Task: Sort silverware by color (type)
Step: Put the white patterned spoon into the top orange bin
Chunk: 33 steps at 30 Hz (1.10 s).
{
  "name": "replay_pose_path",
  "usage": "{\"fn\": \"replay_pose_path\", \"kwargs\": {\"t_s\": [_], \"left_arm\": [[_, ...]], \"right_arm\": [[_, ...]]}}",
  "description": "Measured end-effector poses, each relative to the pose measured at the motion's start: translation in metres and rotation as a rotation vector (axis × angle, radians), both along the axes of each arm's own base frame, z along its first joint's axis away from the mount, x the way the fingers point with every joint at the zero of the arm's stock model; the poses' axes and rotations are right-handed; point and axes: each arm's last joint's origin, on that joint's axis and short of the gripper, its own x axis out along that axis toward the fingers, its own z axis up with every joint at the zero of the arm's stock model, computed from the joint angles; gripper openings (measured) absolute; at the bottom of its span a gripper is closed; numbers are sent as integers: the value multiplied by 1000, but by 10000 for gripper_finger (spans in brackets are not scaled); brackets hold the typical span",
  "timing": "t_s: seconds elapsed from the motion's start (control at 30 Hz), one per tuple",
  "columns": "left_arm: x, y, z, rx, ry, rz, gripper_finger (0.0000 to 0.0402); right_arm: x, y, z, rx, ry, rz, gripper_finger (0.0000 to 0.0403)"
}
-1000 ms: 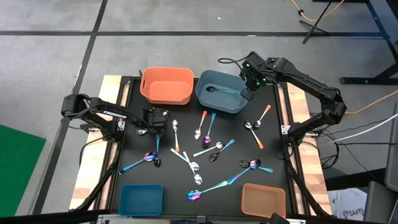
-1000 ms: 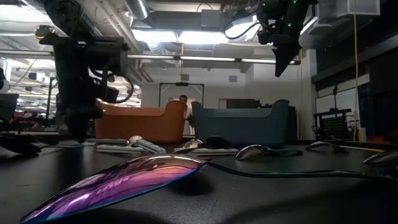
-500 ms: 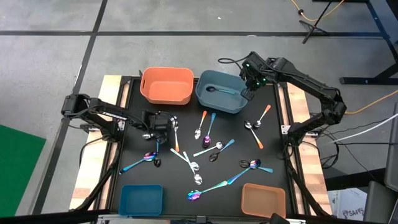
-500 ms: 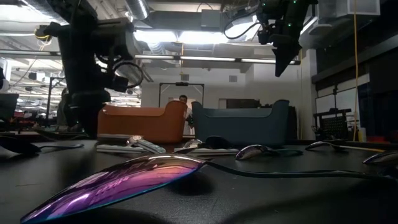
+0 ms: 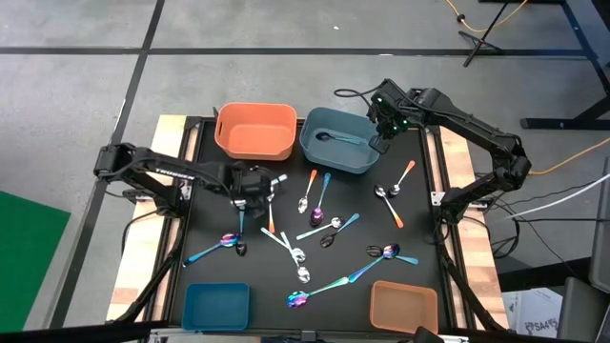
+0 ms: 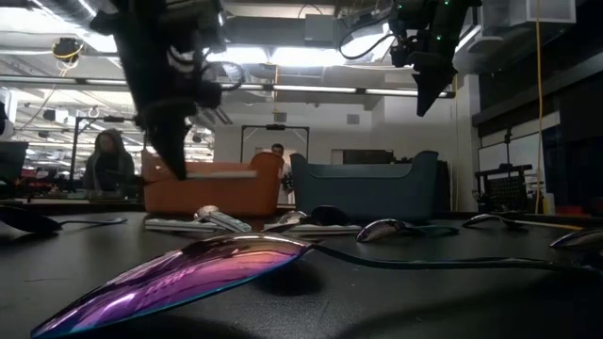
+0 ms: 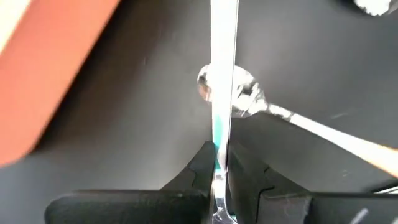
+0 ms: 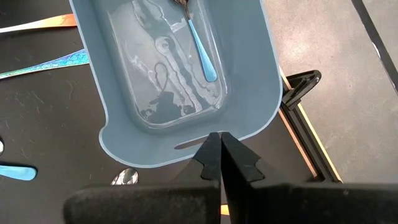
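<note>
Barely begun: left gripper (image 5: 272,181), jaws pinched on plain silver spoon (image 7: 224,62), hovers over bench (image 5: 419,238) near orange bin (image 5: 254,131). Right gripper (image 5: 379,143), jaws shut and empty, hangs over blue bin (image 8: 180,81) holding 1 teal-handled spoon (image 8: 202,50). Most spoons unsorted.

Left claw (image 5: 270,182) grips a silver spoon (image 5: 275,179) below the orange bin (image 5: 254,131).

Brand name TROSSEN readable on the left arm in the high view.
</note>
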Motion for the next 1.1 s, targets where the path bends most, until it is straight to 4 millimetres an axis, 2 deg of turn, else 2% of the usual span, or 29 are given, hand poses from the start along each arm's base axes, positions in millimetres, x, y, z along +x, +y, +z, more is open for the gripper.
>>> {"fn": "replay_pose_path", "kwargs": {"t_s": [0.3, 0.63, 0.8, 1.1], "left_arm": [[18, 10, 37, 111, -63, -76, 24], [27, 45, 76, 274, -81, -107, 24], [23, 68, 83, 326, -43, -105, 24], [7, 108, 83, 363, 46, -64, 24]], "right_arm": [[0, 0, 0, 0, 0, 0, 0], [0, 0, 0, 0, 0, 0, 0], [0, 0, 0, 0, 0, 0, 0], [0, 0, 0, 0, -1, 0, 0]]}}
